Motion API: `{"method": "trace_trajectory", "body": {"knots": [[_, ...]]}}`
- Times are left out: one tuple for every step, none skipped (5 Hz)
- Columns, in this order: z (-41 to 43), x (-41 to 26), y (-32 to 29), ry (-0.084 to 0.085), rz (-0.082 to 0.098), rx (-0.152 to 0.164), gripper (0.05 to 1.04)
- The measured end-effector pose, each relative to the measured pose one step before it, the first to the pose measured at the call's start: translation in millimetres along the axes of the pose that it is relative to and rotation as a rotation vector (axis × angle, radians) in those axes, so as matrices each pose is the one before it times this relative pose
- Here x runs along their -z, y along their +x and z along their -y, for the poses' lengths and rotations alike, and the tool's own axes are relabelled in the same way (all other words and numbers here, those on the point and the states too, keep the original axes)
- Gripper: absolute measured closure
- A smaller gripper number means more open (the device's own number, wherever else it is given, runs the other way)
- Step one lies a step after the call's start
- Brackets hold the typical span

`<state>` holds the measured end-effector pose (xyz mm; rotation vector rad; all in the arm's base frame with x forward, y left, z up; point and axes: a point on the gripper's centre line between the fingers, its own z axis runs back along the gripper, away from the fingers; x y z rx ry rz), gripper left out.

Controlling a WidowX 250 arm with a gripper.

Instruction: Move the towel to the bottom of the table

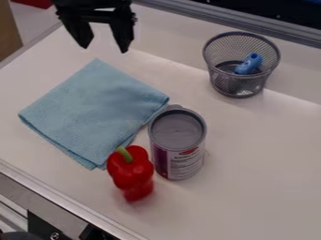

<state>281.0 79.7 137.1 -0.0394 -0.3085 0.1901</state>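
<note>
Below the gripper, on the white table, the folded blue towel lies flat, apart from the tool, its upper corner nearest the fingertips; smaller than the towel, the gripper hangs with its fingers spread, holding nothing.

We count five things on the white, flat-topped bench: one light-blue folded cloth towel, one glossy red bell pepper with a green stem, one cylindrical grey-topped can with a printed label, one round dark-grey wire-mesh basket and one small bright-blue object. We get one of each kind.
</note>
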Motion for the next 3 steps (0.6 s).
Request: {"method": "trace_trajectory", "body": {"knots": [[29.73, -0.77, 12.82, -0.0022, -0.0082, -0.0227, 0.084], [31.46, 6.12, 3.35, -0.0248, -0.0075, 0.0194, 0.084], [25.94, 9.65, -4.86, 0.0064, -0.0244, 0.0263, 0.084]]}}
